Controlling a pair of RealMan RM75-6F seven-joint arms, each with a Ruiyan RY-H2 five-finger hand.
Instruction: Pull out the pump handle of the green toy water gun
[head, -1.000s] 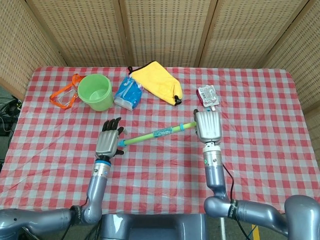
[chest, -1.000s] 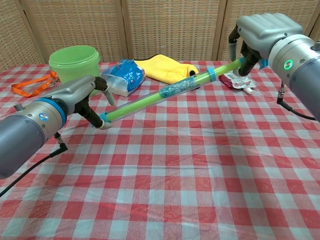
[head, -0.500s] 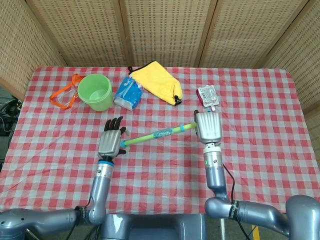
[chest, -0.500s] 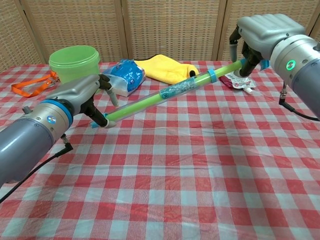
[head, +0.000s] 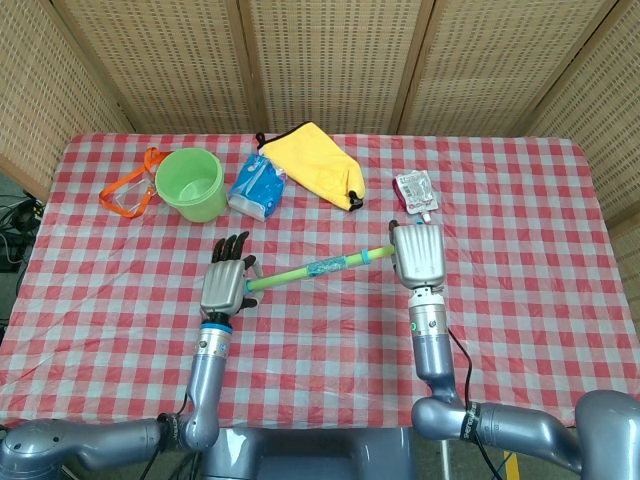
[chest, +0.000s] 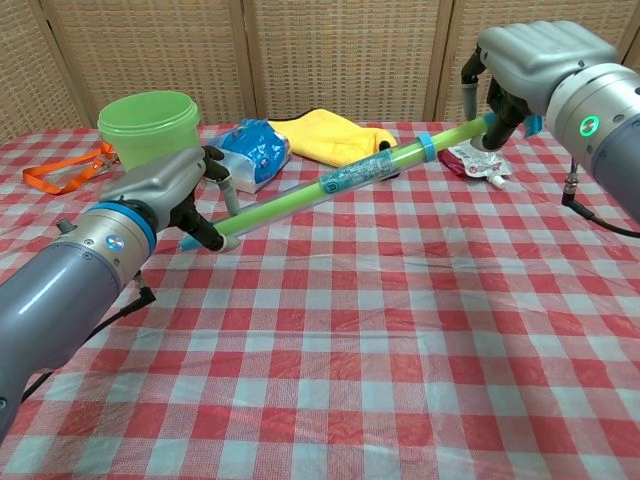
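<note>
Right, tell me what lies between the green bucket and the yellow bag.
The blue tissue pack lies between the green bucket and the yellow bag; the head view shows it best.

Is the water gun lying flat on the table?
No, the water gun is lifted above the cloth, held between the left hand and right hand.

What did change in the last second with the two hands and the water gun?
The left hand, holding the thin end of the green toy water gun, moved only slightly toward the right hand, and the visible rod stayed about the same length. The right hand kept its grip on the other end and barely moved. Bucket, tissue pack and yellow bag stayed put.
</note>
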